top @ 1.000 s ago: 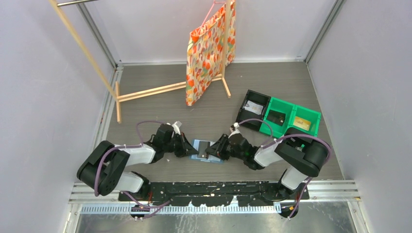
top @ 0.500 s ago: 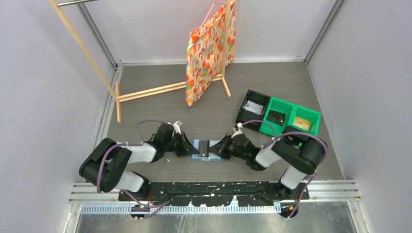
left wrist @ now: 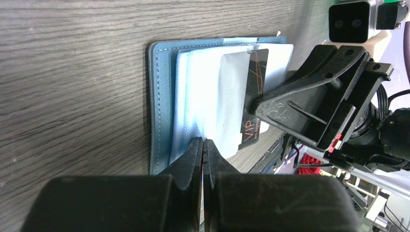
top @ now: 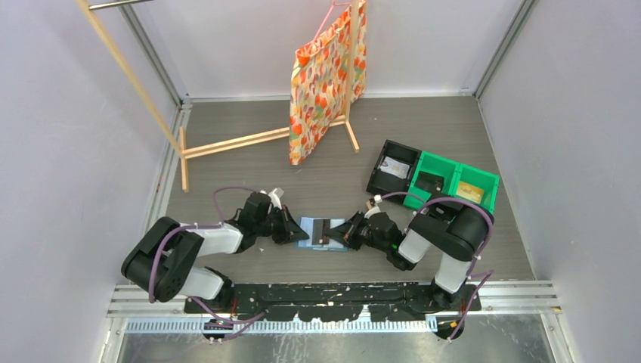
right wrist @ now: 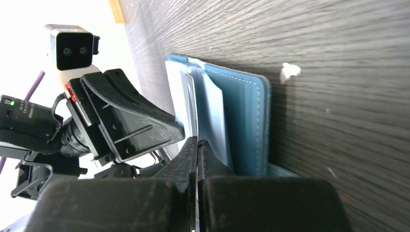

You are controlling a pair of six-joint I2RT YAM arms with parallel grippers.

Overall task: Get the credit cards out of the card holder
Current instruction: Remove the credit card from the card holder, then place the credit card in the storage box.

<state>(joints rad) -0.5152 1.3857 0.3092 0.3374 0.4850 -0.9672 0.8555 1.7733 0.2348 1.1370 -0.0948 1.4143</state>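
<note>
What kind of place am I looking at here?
Probably a robotics lab booth: plain walls box in a table, two robot arms are bolted at its edge, with sorting bins as props.

High fixed view downward; wrist views close, low, face to face across the card holder

- The card holder: matt teal, leather-look cover with a stitched edge.
- Its sleeves: thin translucent plastic, faintly glossy.
- The dark card: glossy plastic with gold print.
- The table: matt grey wood grain.
- The green bins: smooth plastic.
</note>
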